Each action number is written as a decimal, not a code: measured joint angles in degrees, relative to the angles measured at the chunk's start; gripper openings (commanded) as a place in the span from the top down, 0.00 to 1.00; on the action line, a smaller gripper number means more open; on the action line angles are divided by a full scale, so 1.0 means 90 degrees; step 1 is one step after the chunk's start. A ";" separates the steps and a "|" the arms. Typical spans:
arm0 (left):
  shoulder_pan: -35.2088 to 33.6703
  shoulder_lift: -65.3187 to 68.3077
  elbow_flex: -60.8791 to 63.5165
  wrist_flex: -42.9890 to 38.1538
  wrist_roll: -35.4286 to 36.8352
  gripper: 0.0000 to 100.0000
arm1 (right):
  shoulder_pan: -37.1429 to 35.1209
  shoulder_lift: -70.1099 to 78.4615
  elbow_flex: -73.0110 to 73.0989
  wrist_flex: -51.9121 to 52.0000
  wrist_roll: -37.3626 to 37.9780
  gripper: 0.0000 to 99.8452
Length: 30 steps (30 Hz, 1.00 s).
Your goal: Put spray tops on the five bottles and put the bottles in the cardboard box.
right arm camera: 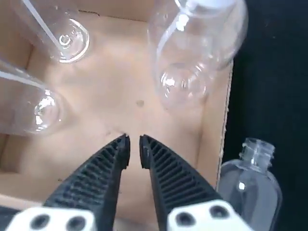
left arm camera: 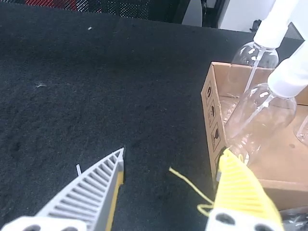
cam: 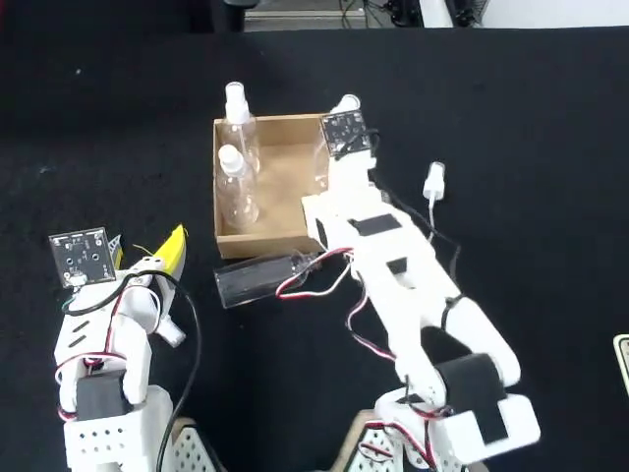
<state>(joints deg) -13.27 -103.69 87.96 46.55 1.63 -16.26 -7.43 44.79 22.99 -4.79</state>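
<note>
Bottles [right arm camera: 192, 57] with tops stand in the cardboard box [right arm camera: 125, 110] below the almost closed, empty fingers of the right gripper [right arm camera: 134, 142] because they are done; the left gripper [left arm camera: 173, 155] spreads wide

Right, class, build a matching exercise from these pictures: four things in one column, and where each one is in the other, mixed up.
Column one
1 uncapped bottle
2 loose spray top
3 right gripper
4 left gripper

Column two
A above the floor of the cardboard box
B lying on its side on the table, just outside the box
C above the table, beside the box
D on the table, well clear of the box

Pairs: 1-B, 2-D, 3-A, 4-C
</note>
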 measured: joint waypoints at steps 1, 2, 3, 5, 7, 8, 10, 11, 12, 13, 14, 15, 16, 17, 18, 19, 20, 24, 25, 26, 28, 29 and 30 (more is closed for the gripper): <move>0.0000 0.0000 0.0000 0.0000 0.0000 0.71 | 0.0000 0.0078 -0.0059 -0.0020 0.0000 0.99; 0.0000 0.0000 0.0000 0.0000 0.0000 0.71 | 0.0000 0.0156 -0.0098 -0.0020 0.0000 0.99; 0.0000 0.0000 0.0000 0.0000 0.0000 0.71 | 0.0000 0.0244 -0.0156 -0.0020 0.0000 0.99; 0.0000 0.0000 0.0000 0.0000 0.0000 0.71 | 0.0000 0.0459 -0.0293 -0.0020 0.0000 0.99; 0.0000 0.0000 0.0000 0.0000 0.0000 0.71 | 0.0000 0.0684 -0.0449 -0.0039 0.0000 0.99; 0.0000 0.0000 0.0000 0.0000 0.0000 0.71 | 0.0000 0.0791 -0.0518 -0.0039 0.0000 0.99; 0.0000 0.0000 0.0000 0.0000 0.0000 0.71 | 0.0000 0.0977 -0.0625 -0.0039 0.0000 0.99; 0.0000 0.0000 0.0000 0.0000 0.0000 0.71 | 0.0000 0.1045 -0.0664 -0.0039 0.0000 0.99; 0.0000 0.0000 0.0000 0.0000 0.0000 0.71 | 0.0000 0.1123 -0.0723 -0.0039 0.0000 0.99; 0.0000 0.0000 0.0000 0.0000 0.0000 0.71 | 0.0000 0.1192 -0.0772 -0.0039 0.0000 0.99; 0.0000 0.0000 0.0000 0.0000 0.0000 0.71 | 0.0000 0.1241 -0.0830 -0.0039 0.0000 0.99; 0.0000 0.0000 0.0000 0.0000 0.0000 0.71 | 0.0000 0.1280 -0.0879 -0.0039 0.0000 0.99; 0.0000 0.0000 0.0000 0.0000 0.0000 0.71 | 0.0000 0.1338 -0.0938 -0.0039 0.0000 0.99; 0.0000 0.0000 0.0000 0.0000 0.0000 0.71 | 0.0000 0.1416 -0.0987 -0.0039 0.0000 0.99; 0.0000 0.0000 0.0000 0.0000 0.0000 0.71 | 0.0000 0.1485 -0.1035 -0.0039 0.0000 0.99; 0.0000 0.0000 0.0000 0.0000 0.0000 0.71 | 0.0000 0.1543 -0.1084 -0.0039 0.0000 0.99; 0.0000 0.0000 0.0000 0.0000 0.0000 0.71 | 0.0000 0.1592 -0.1114 -0.0039 0.0000 0.99; 0.0000 0.0000 0.0000 0.0000 0.0000 0.71 | 0.0020 0.1670 -0.1201 -0.0039 0.0000 0.99; 0.0000 0.0000 0.0000 0.0000 0.0000 0.71 | 0.0039 0.1670 -0.1211 -0.0039 0.0000 0.99; 0.0000 0.0000 0.0000 0.0000 0.0000 0.71 | 0.0078 0.1670 -0.1241 -0.0039 0.0000 0.99; 0.0000 0.0000 0.0000 0.0000 0.0000 0.71 | 0.0117 0.1670 -0.1309 -0.0039 0.0000 0.99; 0.0000 0.0000 0.0000 0.0000 0.0000 0.71 | 0.0127 0.1670 -0.1309 -0.0039 0.0000 0.99; 0.0000 0.0000 0.0000 0.0000 0.0000 0.71 | 0.0127 0.1670 -0.1309 -0.0039 0.0000 0.99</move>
<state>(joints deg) -13.27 -103.69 87.96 46.55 1.63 -15.12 7.60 33.01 22.64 -4.79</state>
